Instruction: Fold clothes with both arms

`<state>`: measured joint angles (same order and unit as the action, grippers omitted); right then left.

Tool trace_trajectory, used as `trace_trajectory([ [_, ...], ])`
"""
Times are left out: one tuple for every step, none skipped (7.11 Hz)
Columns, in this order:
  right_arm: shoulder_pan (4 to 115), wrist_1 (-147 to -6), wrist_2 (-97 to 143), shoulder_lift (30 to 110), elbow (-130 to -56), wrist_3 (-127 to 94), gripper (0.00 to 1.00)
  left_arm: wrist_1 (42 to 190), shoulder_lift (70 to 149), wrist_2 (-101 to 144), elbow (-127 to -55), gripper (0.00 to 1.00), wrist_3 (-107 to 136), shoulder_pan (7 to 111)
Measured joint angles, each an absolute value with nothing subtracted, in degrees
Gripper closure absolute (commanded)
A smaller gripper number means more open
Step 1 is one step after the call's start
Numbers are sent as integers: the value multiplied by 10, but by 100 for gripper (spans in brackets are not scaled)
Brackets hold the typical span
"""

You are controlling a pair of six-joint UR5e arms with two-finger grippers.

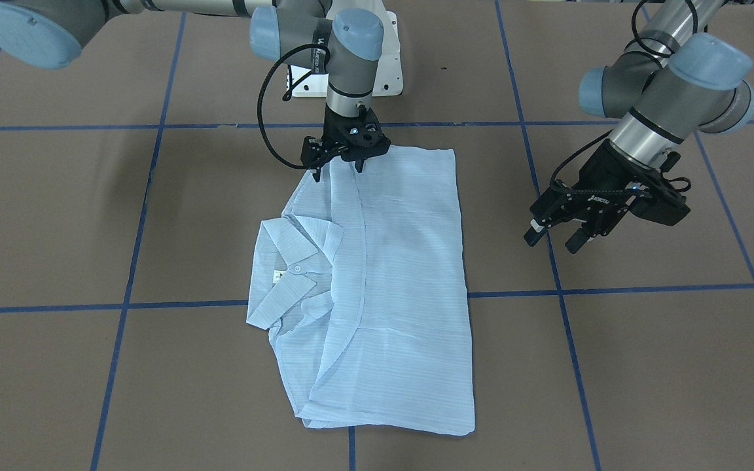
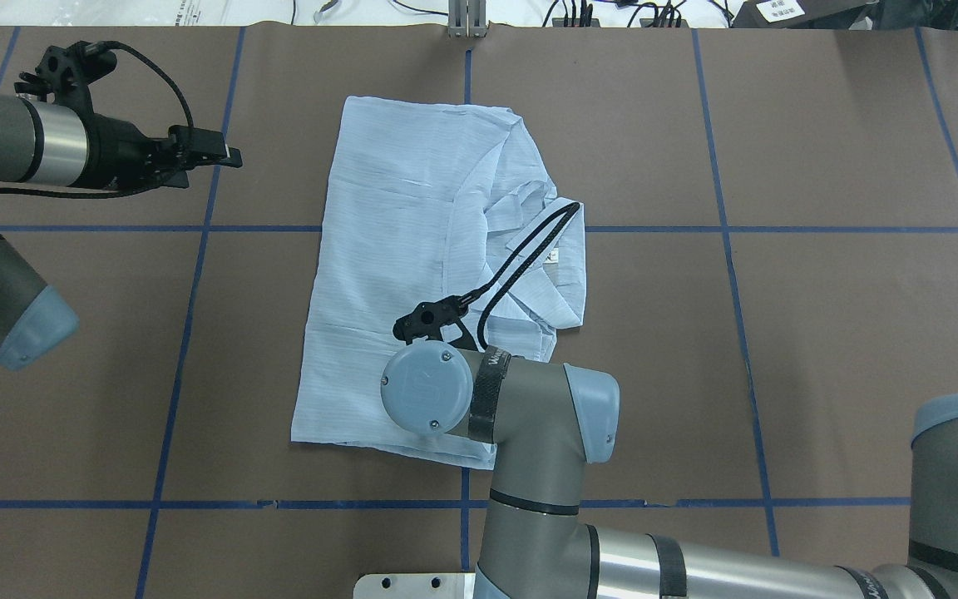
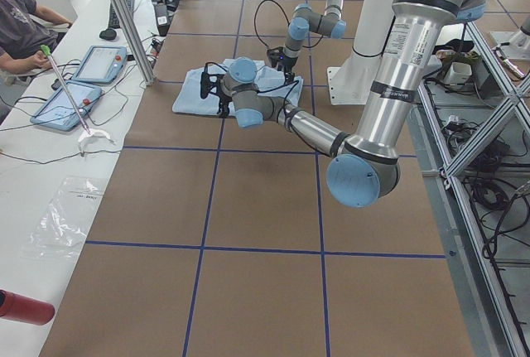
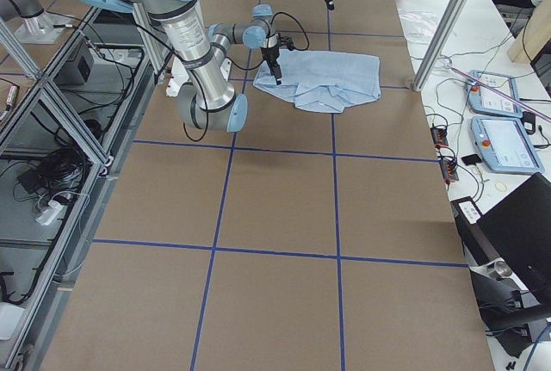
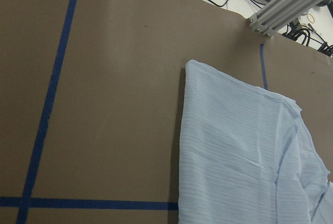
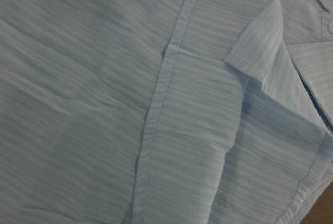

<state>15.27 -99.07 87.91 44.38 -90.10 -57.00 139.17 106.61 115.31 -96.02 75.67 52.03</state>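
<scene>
Overhead exterior view: the left gripper [image 1: 552, 243] hangs over the left half of the brown tabletop [image 2: 820, 291], toward the far edge, fingers apart and holding nothing. At centre, closer to the far edge, the pale-blue shirt [image 2: 396, 249] lies flat, folded into a long panel, with its collar [image 2: 558, 249] on the right. The right gripper [image 1: 338, 171] stands at the shirt's edge nearest the robot, fingers apart; whether their tips touch the cloth cannot be told. Blue tape lines [image 2: 728, 229] divide the tabletop into squares. Beyond the far edge runs a white bench strewn with cables [image 2: 579, 12], where the left side view shows two teach pendants [image 3: 101, 63] and a seated operator [image 3: 21, 30].
</scene>
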Motion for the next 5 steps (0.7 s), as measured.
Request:
trace_trajectory([
  [151,-993,879,447,-901,-570,0,1392,1066,1153,-960,0,757,520],
  [151,-998,879,450,-902,-567,0,1392,1066,1153,-960,0,757,520],
  [151,-1005,880,457,-909,-560,0,1392,1066,1153,-960,0,757,520],
  [152,-1008,881,478,-929,-551,0,1392,1066,1153,-960,0,758,520],
  [155,-1014,882,515,-968,-536,0,1392,1066,1153,-960,0,758,520],
])
